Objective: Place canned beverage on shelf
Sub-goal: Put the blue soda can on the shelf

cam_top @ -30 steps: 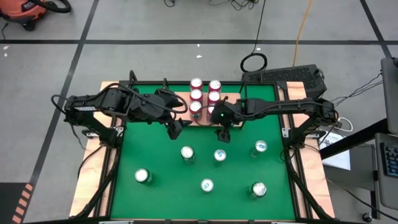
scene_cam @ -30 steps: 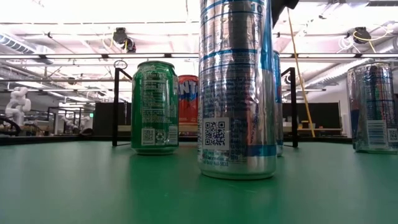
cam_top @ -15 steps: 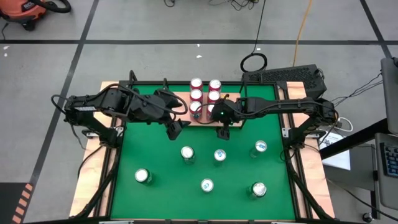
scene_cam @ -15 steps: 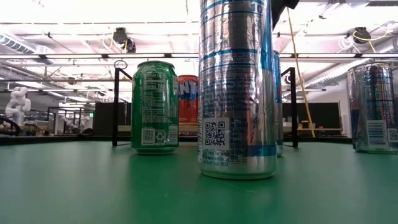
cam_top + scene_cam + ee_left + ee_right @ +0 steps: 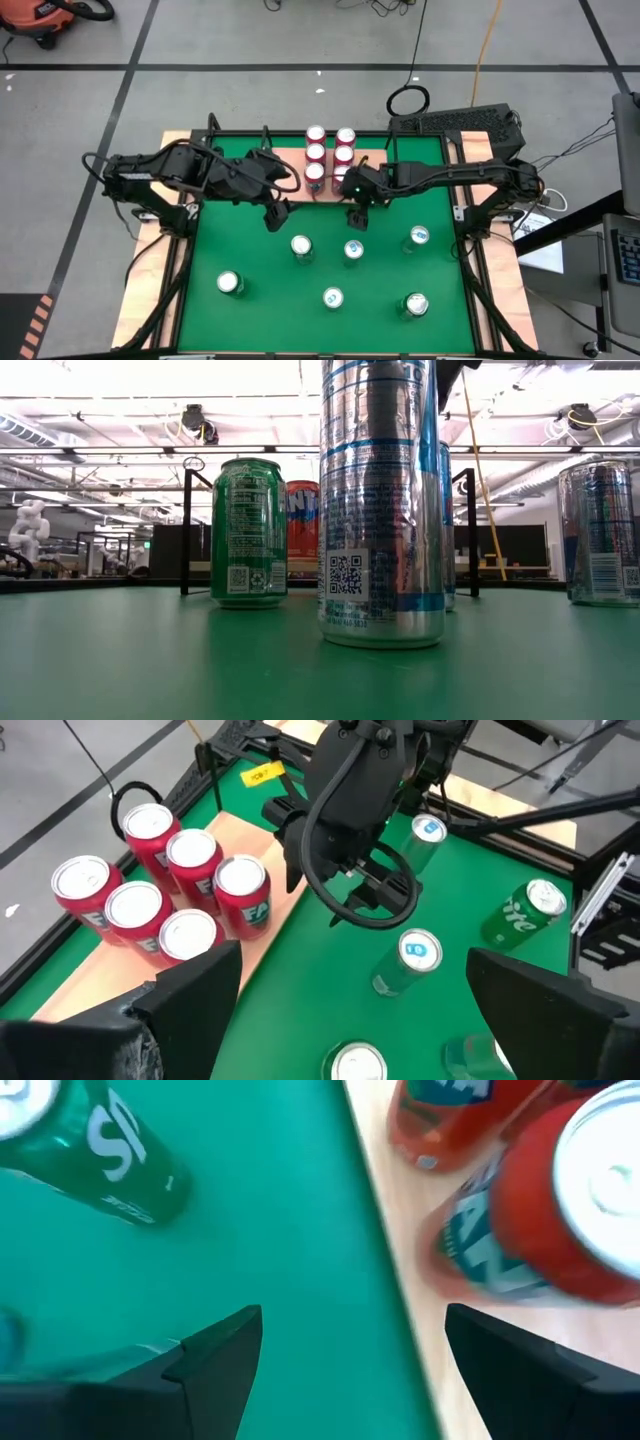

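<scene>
A: Green matting covers the worktop [image 5: 200,290]; beyond both claws stands the shelf [image 5: 295,160], with six red cans [image 5: 316,136] on it.

B: We note the right claw [image 5: 356,219] is spread fairly wide and holds nothing; the left claw [image 5: 270,218] beside it gapes wide, also empty.

A: Which can do we take?

B: We judge the blue-topped can [image 5: 353,250], just in front of the right claw, the nearest candidate. Five more stand loose on the mat farther out.

A: Handling?

B: Thin metal, smooth, rigid if full, probably slippery. We would grip mid-body, across the curve, not crushing.

A: Markings?

B: Red cans show partial "FA" lettering; one green can [image 5: 95,1155] begins "SP". QR codes appear on the silver can [image 5: 380,500].
</scene>
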Controlling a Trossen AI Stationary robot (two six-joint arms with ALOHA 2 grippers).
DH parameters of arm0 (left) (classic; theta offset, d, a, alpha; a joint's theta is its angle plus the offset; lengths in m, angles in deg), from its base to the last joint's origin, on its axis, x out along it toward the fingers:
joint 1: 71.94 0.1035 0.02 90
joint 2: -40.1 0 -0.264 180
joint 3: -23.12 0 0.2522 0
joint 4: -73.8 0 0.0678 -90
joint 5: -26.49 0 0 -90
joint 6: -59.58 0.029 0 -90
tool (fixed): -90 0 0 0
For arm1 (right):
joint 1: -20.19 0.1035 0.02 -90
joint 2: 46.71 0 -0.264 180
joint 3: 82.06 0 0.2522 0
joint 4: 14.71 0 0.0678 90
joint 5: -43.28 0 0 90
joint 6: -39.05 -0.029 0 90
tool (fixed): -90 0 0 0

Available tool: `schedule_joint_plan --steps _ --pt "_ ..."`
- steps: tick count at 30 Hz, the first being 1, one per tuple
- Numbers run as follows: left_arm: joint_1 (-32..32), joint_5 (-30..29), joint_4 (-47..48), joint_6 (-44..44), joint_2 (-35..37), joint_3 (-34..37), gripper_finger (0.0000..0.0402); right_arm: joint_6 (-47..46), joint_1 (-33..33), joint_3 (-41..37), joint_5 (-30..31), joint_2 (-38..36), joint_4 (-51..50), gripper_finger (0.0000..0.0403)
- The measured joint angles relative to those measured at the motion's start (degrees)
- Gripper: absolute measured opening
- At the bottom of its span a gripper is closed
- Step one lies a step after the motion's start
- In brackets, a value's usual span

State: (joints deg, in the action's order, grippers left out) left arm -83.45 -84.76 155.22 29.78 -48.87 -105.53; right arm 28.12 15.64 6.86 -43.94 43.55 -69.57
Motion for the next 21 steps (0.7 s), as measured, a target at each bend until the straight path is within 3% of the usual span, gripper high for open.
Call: schedule_joint_plan --steps 12,21 --pt "-2.64 3.87 6.85 -1.45 0.0 0.0 0.0384 -17.75 7.09 0.17 -7.42 -3.31 0.52 0.0304" --pt "-3.26 4.96 7.05 -1.19 0.0 0.0 0.0384 -28.48 14.66 0.22 -6.13 -8.6 3.74 0.0304"
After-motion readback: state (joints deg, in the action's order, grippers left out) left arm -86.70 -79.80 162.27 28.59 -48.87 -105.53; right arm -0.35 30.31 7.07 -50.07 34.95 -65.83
